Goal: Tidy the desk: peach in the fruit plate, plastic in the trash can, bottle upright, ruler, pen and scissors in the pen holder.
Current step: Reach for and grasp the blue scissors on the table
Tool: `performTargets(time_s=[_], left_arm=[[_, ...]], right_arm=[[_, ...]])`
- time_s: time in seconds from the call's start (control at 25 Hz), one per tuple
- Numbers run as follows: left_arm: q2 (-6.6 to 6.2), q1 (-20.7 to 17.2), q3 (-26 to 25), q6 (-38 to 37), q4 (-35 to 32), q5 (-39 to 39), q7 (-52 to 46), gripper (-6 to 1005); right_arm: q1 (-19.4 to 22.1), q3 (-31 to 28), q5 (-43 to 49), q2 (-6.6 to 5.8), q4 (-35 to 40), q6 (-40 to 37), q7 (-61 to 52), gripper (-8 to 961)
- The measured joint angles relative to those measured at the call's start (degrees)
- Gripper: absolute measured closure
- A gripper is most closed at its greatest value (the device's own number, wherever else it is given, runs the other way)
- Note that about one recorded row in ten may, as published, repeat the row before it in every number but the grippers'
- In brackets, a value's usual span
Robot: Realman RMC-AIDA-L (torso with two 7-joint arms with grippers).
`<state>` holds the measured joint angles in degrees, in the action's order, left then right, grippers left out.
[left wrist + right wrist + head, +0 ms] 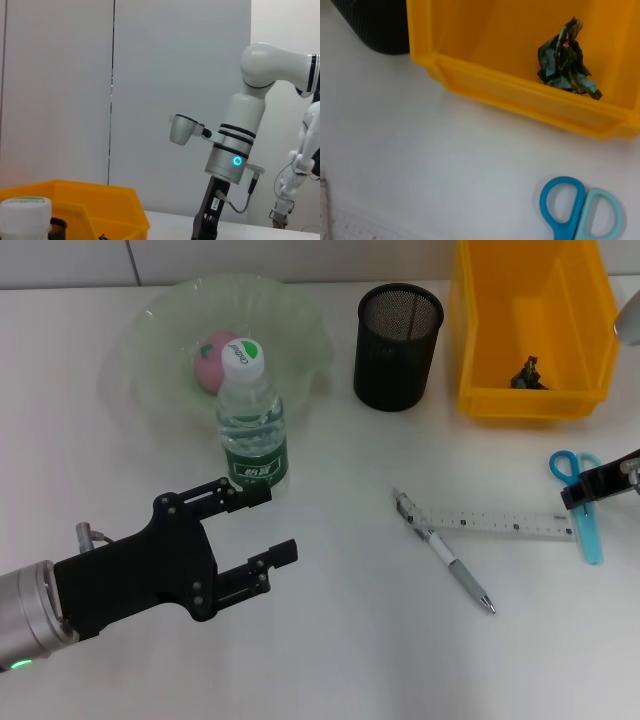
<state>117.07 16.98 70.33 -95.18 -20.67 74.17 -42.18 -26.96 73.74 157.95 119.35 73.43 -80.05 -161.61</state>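
Observation:
The pink peach [211,362] lies in the pale green fruit plate [160,330]. In front of the plate the bottle [252,435] stands upright, its white cap [25,214] showing in the left wrist view. My left gripper [280,522] is open just in front of the bottle, holding nothing. Dark crumpled plastic [527,373] [567,57] sits inside the yellow bin [530,403] [520,95]. The black mesh pen holder [397,345] is empty. The ruler [495,523], pen [447,560] and blue scissors [582,505] [580,210] lie flat on the desk. My right gripper [600,482] hovers over the scissors at the right edge.
White desk with a wall behind it. The yellow bin stands at the back right, next to the pen holder. The pen's end lies by the left end of the ruler. My right arm [235,150] shows in the left wrist view.

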Motion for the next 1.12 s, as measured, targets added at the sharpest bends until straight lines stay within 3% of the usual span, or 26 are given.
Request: performTargets(time_s=[0.72, 0.92, 1.12], left_arm=[[0.0, 0.0, -0.01, 0.25, 0.23, 0.01, 0.79, 359], [0.0, -0.02, -0.02, 0.27, 0.26, 0.01, 0.81, 359], [0.0, -0.02, -0.11, 0.26, 0.32, 0.01, 0.84, 359]], right_arm=[[-0.81, 0.0, 1.14, 0.0, -1.52, 0.99, -0.01, 606], [-0.88, 0.0, 1.23, 0.0, -1.96, 1.13, -0.02, 728], [-0.9, 0.0, 1.23, -0.01, -1.98, 1.13, -0.02, 731]])
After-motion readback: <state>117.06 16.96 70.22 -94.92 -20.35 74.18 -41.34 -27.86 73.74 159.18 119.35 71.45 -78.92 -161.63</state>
